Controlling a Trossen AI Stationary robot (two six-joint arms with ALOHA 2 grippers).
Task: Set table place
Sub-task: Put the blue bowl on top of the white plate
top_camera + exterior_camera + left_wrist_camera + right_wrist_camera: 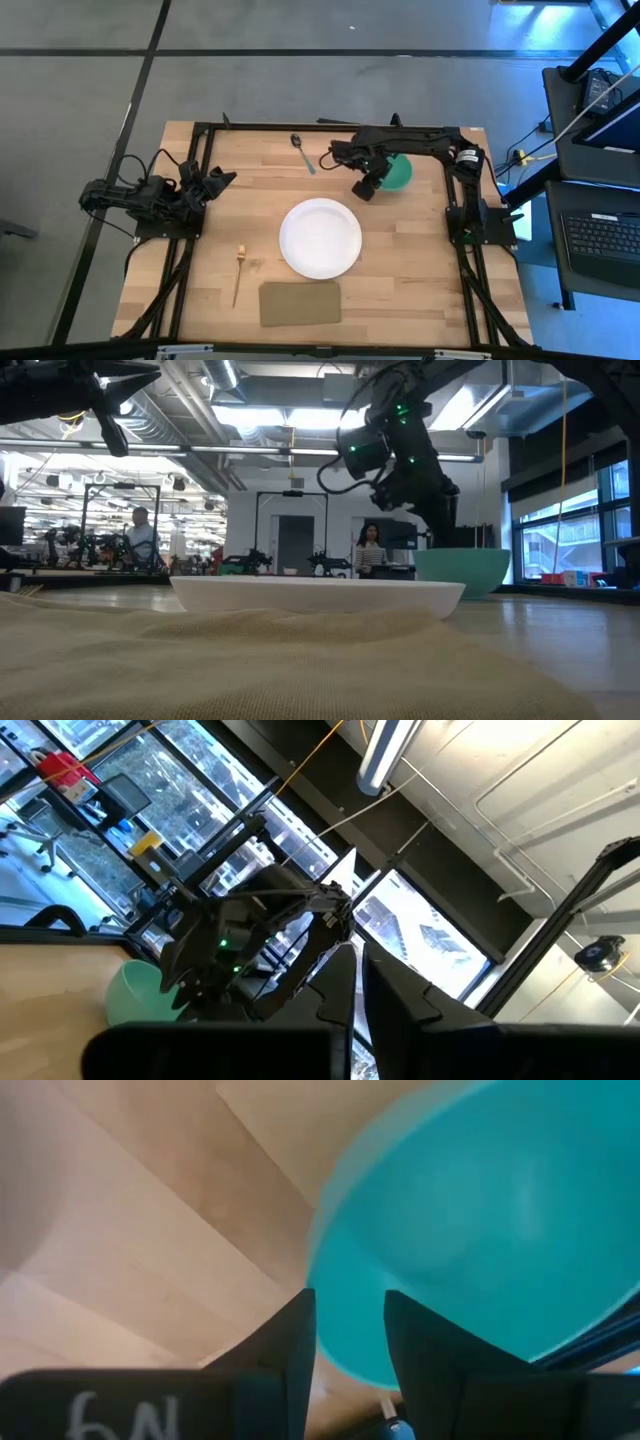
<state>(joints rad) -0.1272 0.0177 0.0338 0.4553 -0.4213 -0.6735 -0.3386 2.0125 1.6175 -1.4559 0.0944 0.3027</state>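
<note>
The right end effector (371, 186) is open near the rim of the teal bowl (398, 172), not yet gripping it. The bowl is sitting on the bench (400, 290) directly beyond the fingertips, with the white plate (320, 238) near on the end effector's other side. To do this well, I judge it should be gripping the rim first, then lifting straight up, keeping the bowl level, before carrying it across. The left end effector (212, 182) is waiting well apart; it is closed.
</note>
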